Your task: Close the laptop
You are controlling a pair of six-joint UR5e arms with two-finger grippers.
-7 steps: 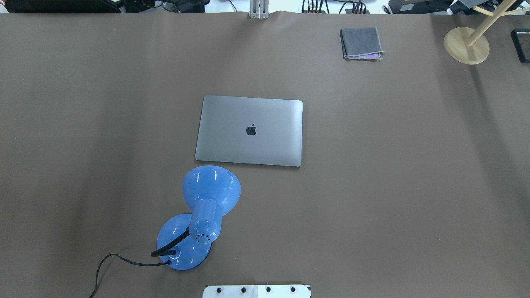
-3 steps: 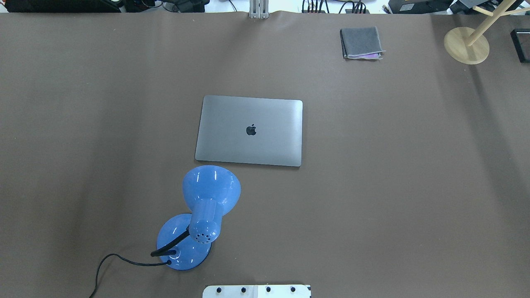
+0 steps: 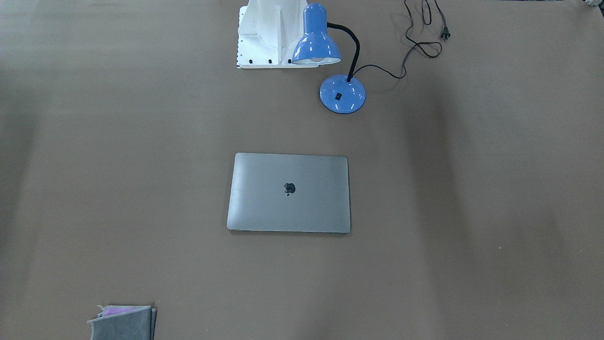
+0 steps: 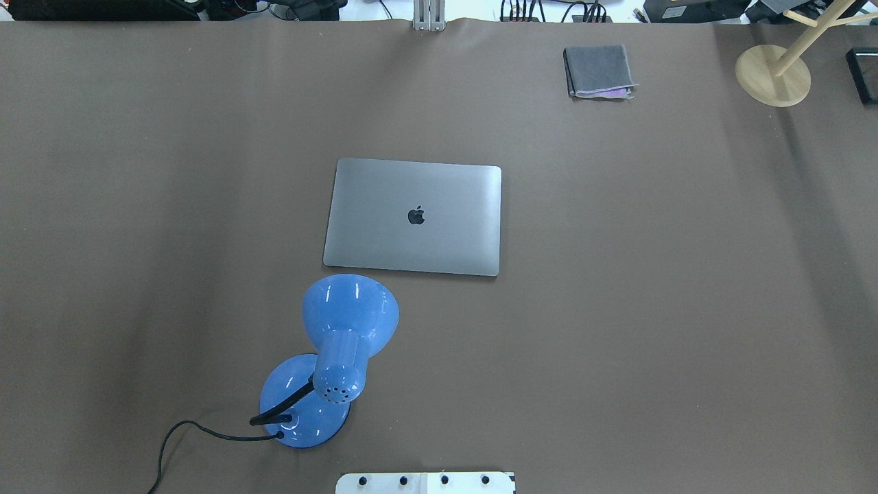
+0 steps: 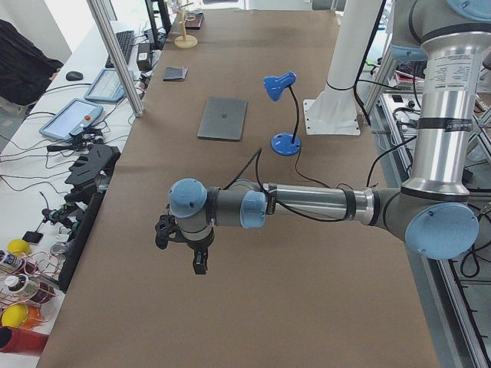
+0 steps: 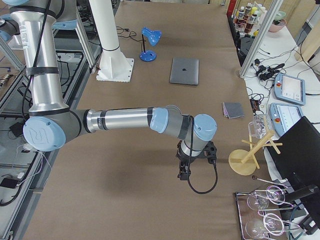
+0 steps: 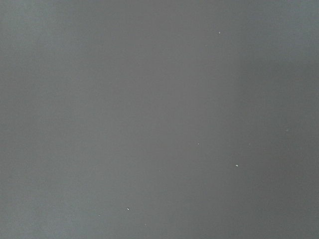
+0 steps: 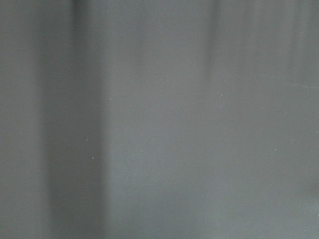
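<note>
We see the laptop [image 4: 374,219] shut, long axis crosswise, its logo [image 4: 416,216] top pointing away from us. Left gripper [image 5: 199,263], right gripper [image 6: 183,172]: we cannot tell their finger spread.

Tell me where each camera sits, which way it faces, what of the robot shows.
Front-facing: across the table, facing the robot, steeply down on the closed laptop; white base shows.
Overhead: above the robot's base, looking forward and down; base edge only.
Exterior left: table's end, looking along it; left arm, left tool near.
Exterior right: opposite end; right arm, right tool near.
Left wrist: faces bare table; no fingers.
Right wrist: likewise.
Shared: front-facing and overhead both show laptop, blue lamp.
</note>
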